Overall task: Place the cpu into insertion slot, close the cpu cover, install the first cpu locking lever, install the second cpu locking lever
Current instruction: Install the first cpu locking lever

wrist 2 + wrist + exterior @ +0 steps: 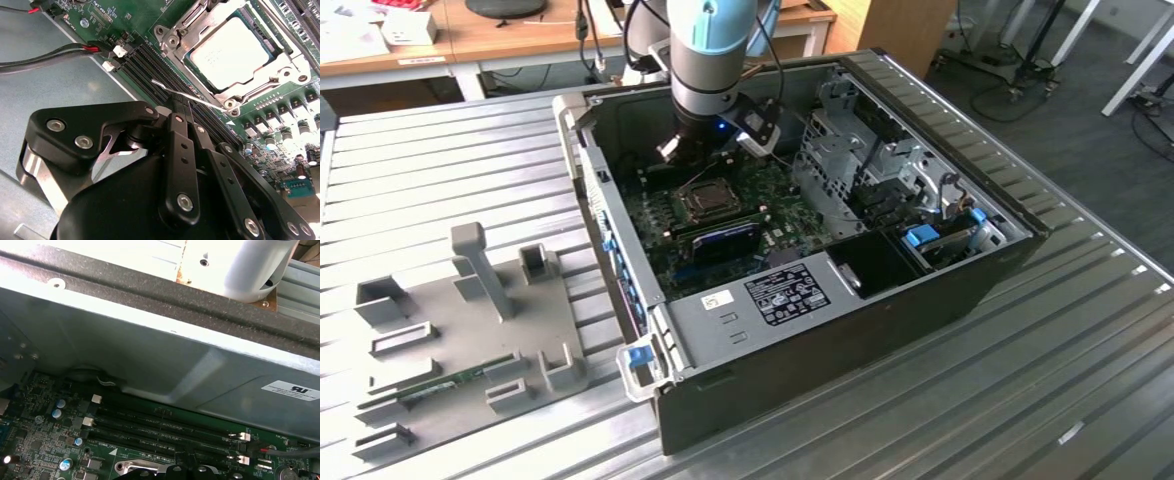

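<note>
1. Inside the open computer case (947, 290), the dull grey square cpu (231, 54) sits in its silvery-rimmed insertion slot (280, 70).
2. My black gripper (176, 101), fingers pressed together, touches the thin locking lever (187, 94) beside the slot.

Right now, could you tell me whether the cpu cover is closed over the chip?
Closed: in the second wrist view the cpu cover lies flat around the cpu, its window framing the grey top.
</note>
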You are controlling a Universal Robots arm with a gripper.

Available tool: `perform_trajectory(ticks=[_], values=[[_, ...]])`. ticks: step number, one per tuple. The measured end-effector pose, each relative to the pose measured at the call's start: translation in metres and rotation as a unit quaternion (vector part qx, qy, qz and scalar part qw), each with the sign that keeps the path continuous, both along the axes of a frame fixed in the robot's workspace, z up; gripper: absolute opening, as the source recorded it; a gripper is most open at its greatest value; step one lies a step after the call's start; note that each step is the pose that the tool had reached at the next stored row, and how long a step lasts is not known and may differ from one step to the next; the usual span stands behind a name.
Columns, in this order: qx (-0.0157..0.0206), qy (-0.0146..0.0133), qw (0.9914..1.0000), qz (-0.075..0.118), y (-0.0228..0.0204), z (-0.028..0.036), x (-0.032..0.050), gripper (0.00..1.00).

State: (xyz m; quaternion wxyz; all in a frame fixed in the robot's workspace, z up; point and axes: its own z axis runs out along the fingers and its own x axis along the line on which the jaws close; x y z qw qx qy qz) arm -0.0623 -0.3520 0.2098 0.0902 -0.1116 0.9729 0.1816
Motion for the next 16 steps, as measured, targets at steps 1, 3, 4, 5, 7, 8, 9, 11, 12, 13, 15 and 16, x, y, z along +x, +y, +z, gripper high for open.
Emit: perform_trajectory(ticks=[1, 3, 4, 5, 7, 8, 9, 11, 12, 13, 15, 16], values=[[0.0002, -0.0001, 1.00000, 0.000, 0.0000, -0.0003, 0.0000, 0.10], [0.0002, -0.0001, 1.00000, 0.000, 0.0001, -0.0010, 0.0000, 0.10], [0.0002, 0.0000, 1.00000, 0.000, 0.0000, -0.0013, 0.0000, 0.10], [0.0002, 0.0000, 1.00000, 0.000, 0.0000, -0.0018, 0.0000, 0.10], [0.0002, 0.0000, 1.00000, 0.000, 0.0000, -0.0025, 0.0000, 0.10], [0.0001, 0.0000, 1.00000, 0.000, 0.0000, -0.0027, 0.0000, 0.10], [0.0001, 0.0000, 1.00000, 0.000, 0.0000, -0.0029, 0.0000, 0.10], [0.0002, 0.0001, 1.00000, 0.000, 0.0000, -0.0033, 0.0001, 0.10], [0.0002, 0.0000, 1.00000, 0.000, 0.0000, -0.0035, 0.0002, 0.10], [0.0002, 0.0000, 1.00000, 0.000, 0.0000, -0.0037, 0.0004, 0.10], [0.0003, 0.0000, 1.00000, 0.000, 0.0000, -0.0041, 0.0007, 0.10], [0.0004, 0.0000, 1.00000, 0.000, 0.0000, -0.0043, 0.0008, 0.10]])
